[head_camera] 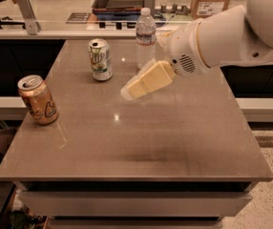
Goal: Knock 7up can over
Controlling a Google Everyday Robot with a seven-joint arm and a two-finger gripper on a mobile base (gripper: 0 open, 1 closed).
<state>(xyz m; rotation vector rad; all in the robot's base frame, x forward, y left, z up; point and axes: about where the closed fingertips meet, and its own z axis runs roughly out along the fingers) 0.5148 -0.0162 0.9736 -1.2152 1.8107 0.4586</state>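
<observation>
grey-brown table [174, 142]: cream gripper [129, 90] hovers above the middle, holding and touching nothing; its fingers are apart. 7up can [100, 59] upright at rear left, apart from gripper. clear bottle [145, 38] behind; orange-gold can [37, 99] upright at left edge.
</observation>
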